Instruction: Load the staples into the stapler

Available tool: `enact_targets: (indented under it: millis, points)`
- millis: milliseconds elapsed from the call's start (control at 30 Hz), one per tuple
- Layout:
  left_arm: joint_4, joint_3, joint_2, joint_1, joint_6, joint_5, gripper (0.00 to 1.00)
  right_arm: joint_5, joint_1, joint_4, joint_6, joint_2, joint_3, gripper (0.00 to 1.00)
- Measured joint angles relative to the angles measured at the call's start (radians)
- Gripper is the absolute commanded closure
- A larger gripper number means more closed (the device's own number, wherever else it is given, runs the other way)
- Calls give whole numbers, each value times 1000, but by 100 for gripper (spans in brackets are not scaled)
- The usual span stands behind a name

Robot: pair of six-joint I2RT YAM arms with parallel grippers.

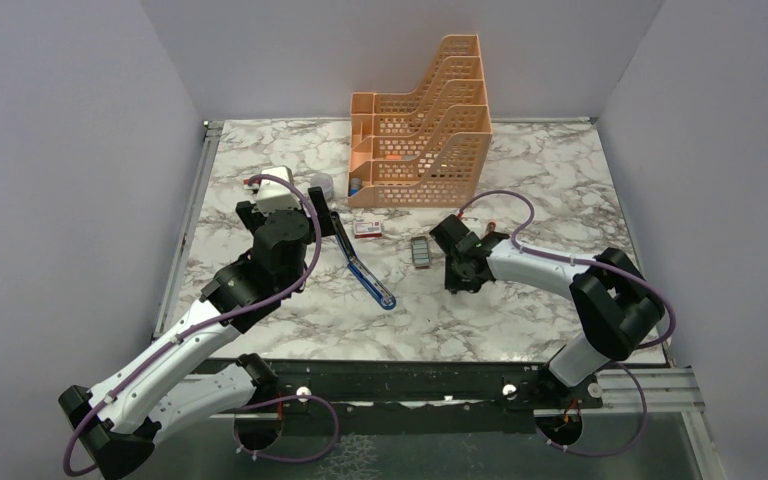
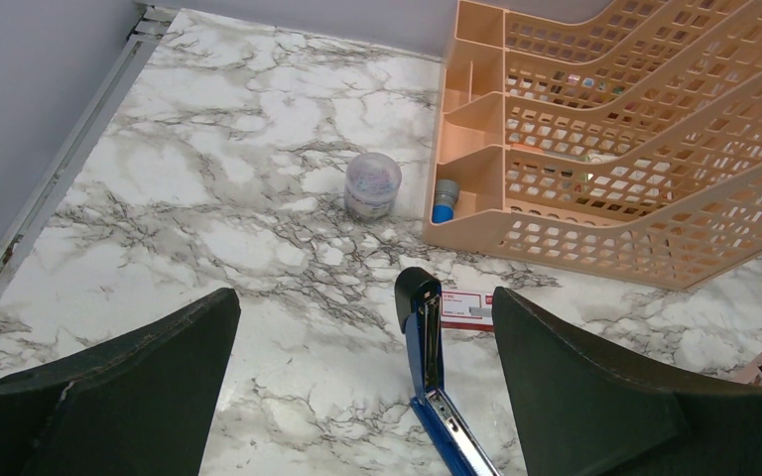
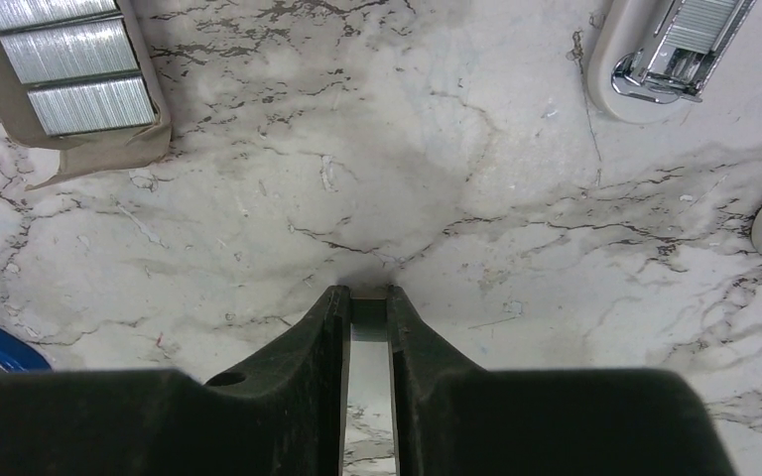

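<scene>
The blue stapler (image 1: 371, 280) lies hinged open on the marble, its black-tipped lid raised and its metal channel exposed; the left wrist view shows it (image 2: 427, 342) too. My left gripper (image 1: 295, 215) is open, with nothing between its fingers (image 2: 595, 387). The dark-grey tray of staples (image 1: 420, 252) lies right of the stapler, and shows in the right wrist view (image 3: 69, 69). Its red-and-white box (image 1: 367, 229) lies by the organizer. My right gripper (image 3: 367, 296) is shut on a short staple strip, low over the marble just right of the tray.
An orange mesh file organizer (image 1: 425, 130) stands at the back centre. A small clear tub (image 2: 372, 185) sits left of it. White oblong pieces (image 3: 665, 55) lie ahead of my right gripper. The table's raised left rail (image 1: 192, 220) runs beside my left arm.
</scene>
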Motion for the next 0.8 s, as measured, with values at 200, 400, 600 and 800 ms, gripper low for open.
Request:
enact_targets:
  millis: [200, 400, 600, 800]
  points:
    - [0, 0, 0, 0, 0, 0, 2, 10, -11, 0, 8, -3, 0, 78]
    - [0, 0, 0, 0, 0, 0, 2, 61, -103, -7, 7, -66, -15, 78]
    - [0, 0, 0, 0, 0, 2, 2, 115, -251, -7, -13, -171, -33, 77]
    - [0, 0, 0, 0, 0, 3, 2, 149, -384, -6, -40, -219, -79, 77]
